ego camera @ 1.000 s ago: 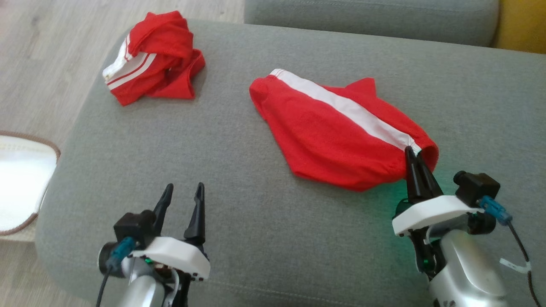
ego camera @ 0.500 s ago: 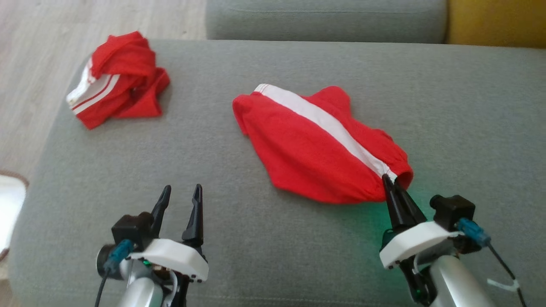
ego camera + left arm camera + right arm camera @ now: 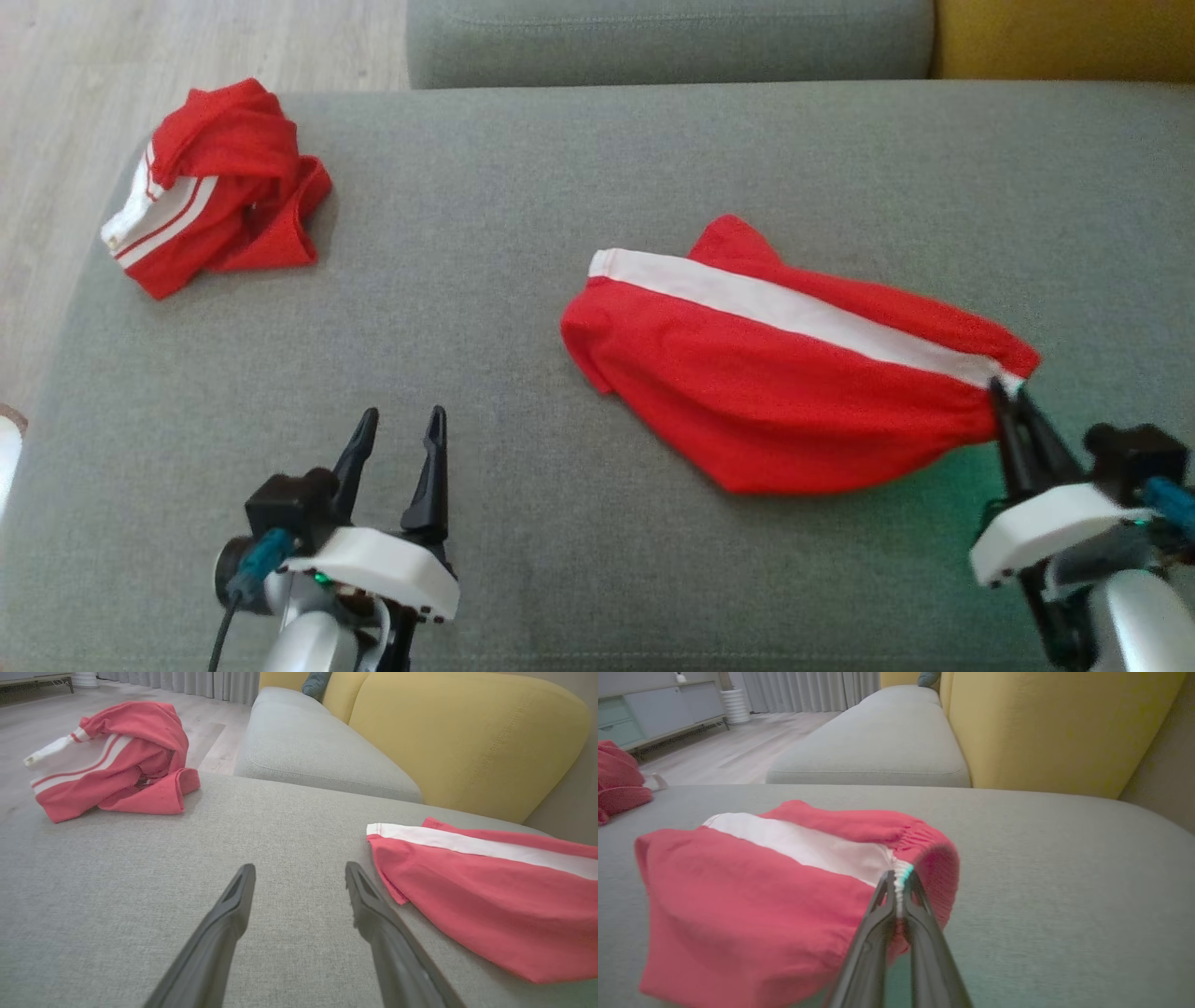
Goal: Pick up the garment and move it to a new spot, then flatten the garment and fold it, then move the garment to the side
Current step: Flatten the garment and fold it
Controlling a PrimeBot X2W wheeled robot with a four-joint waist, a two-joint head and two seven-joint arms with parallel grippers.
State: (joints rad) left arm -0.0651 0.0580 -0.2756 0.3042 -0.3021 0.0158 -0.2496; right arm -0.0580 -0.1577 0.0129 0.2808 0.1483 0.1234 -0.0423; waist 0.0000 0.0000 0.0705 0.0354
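Garment (image 3: 794, 392) pinched at its elastic hem by right fingers (image 3: 878, 924) — gathers plain in wrist view — left fingers (image 3: 431, 467) spread, empty.

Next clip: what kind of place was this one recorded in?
Most likely a home living room: the work surface is a grey upholstered sofa seat, with a yellow backrest behind it, plus curtains and a wood-look floor.

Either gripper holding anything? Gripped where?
Right gripper is shut on the red garment at the end of its white stripe. Left gripper is open, empty.
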